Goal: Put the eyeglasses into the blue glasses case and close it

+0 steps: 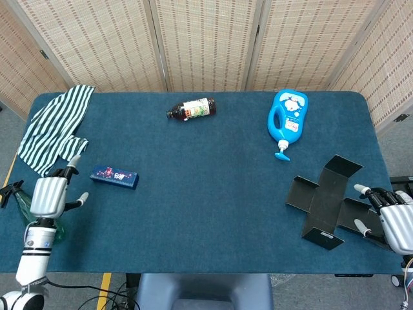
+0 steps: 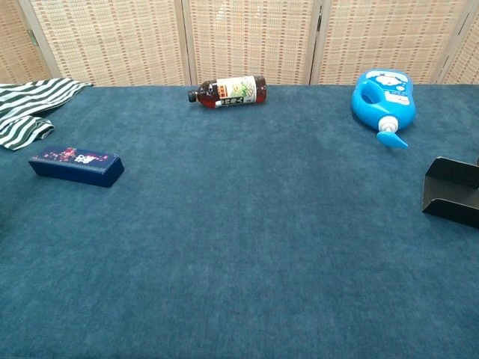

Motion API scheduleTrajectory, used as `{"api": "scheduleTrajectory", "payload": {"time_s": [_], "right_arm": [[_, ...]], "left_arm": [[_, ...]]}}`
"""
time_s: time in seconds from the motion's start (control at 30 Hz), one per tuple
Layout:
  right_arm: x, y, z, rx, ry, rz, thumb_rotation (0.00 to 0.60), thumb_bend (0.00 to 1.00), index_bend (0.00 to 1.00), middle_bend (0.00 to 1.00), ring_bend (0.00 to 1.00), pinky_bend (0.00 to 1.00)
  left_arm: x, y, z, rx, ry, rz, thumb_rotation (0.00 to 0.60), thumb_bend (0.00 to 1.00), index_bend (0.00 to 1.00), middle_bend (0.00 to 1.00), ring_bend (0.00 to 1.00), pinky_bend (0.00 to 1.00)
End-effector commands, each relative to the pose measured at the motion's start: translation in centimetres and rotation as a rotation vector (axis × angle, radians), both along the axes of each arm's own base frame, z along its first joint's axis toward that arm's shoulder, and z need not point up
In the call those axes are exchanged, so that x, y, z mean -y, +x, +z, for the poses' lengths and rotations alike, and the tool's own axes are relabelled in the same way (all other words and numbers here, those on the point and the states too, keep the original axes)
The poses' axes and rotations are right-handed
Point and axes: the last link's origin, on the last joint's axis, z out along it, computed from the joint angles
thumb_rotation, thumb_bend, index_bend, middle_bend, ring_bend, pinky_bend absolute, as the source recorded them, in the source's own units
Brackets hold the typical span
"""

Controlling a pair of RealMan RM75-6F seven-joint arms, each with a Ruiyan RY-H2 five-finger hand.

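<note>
The blue glasses case (image 1: 114,176) (image 2: 76,165) lies shut and flat on the left part of the table. No eyeglasses show in either view. My left hand (image 1: 50,194) hovers near the table's left front edge, well left of the case, fingers spread and holding nothing. My right hand (image 1: 390,223) is at the right front edge, fingers apart, beside the flat black cardboard (image 1: 329,201). Neither hand shows in the chest view.
A striped cloth (image 1: 53,128) lies at the back left, a green spray bottle (image 1: 29,210) by my left arm. A brown bottle (image 1: 191,108) lies on its side at the back middle, a blue jug (image 1: 287,119) at the back right. The table (image 1: 206,213) is blue felt.
</note>
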Motion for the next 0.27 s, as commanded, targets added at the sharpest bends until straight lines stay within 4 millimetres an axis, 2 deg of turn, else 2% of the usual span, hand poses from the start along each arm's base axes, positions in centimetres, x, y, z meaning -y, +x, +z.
{"api": "scheduleTrajectory", "payload": {"time_s": [0.03,0.27], "right_arm": [[0.0,0.1,-0.2,0.0,0.007,0.008,0.6,0.27,0.18,0.35,0.26,0.28],[0.0,0.0,-0.7,0.003,0.027,0.021,0.6,0.27,0.18,0.35,0.26,0.28]], "left_arm": [[2.7,-1.1,0.9,0.009,0.021,0.021,0.6,0.27,0.11,0.39,0.38,0.56],[7.8,-3.3,2.3,0.008,0.058,0.087,0.6,0.27,0.11,0.39,0.38,0.53]]}}
